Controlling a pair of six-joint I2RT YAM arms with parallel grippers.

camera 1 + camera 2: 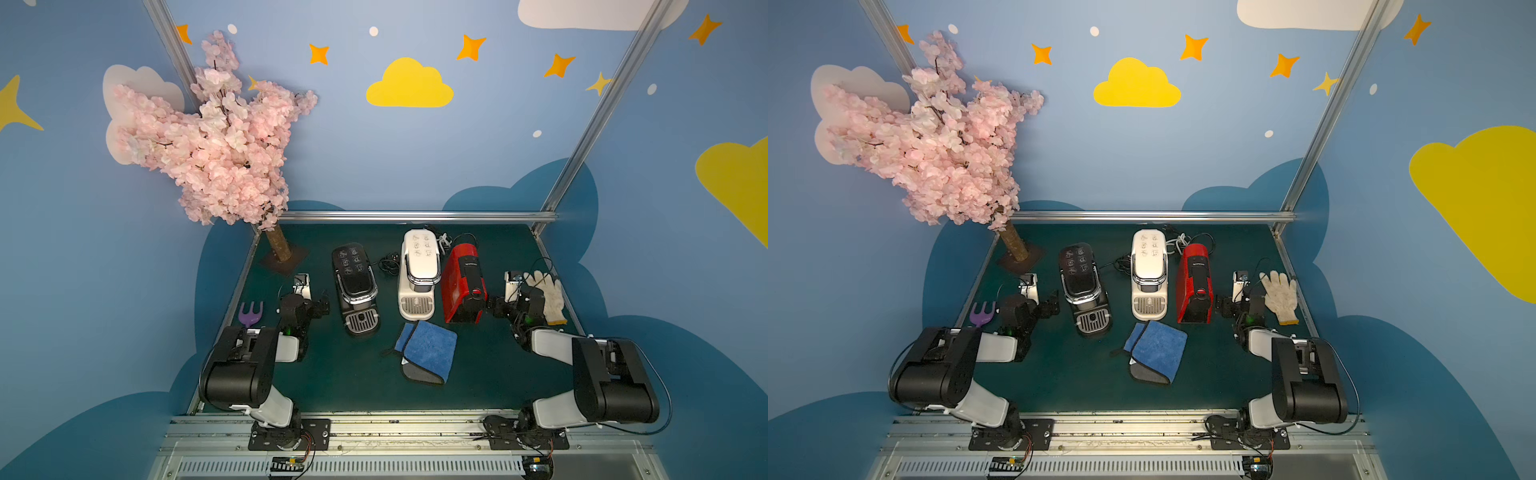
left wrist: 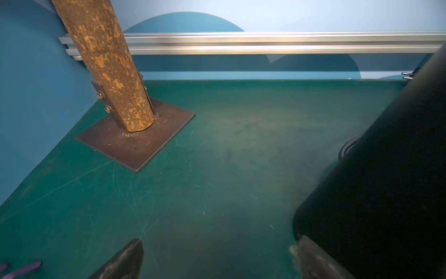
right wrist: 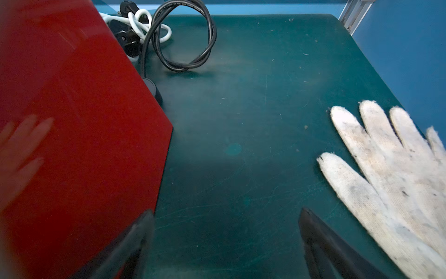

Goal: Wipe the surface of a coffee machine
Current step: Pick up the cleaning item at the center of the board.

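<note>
The cream-white coffee machine (image 1: 419,274) (image 1: 1149,274) stands upright mid-table between a black machine and a red one. It shows in neither wrist view. A folded blue cloth (image 1: 428,351) (image 1: 1156,351) lies flat on the mat just in front of it. My left gripper (image 1: 321,305) (image 2: 218,246) is low beside the black machine, open over bare mat. My right gripper (image 1: 494,308) (image 3: 225,213) is open too, low between the red machine and a glove. Neither holds anything.
The black machine (image 1: 355,286) (image 2: 386,181) and the red-and-black machine (image 1: 463,286) (image 3: 72,120) flank the white one. A white work glove (image 1: 548,295) (image 3: 386,169) lies far right and a purple fork (image 1: 251,313) far left. The tree trunk (image 2: 108,65) stands on a plate back left. Coiled cords (image 3: 178,36) lie behind the machines.
</note>
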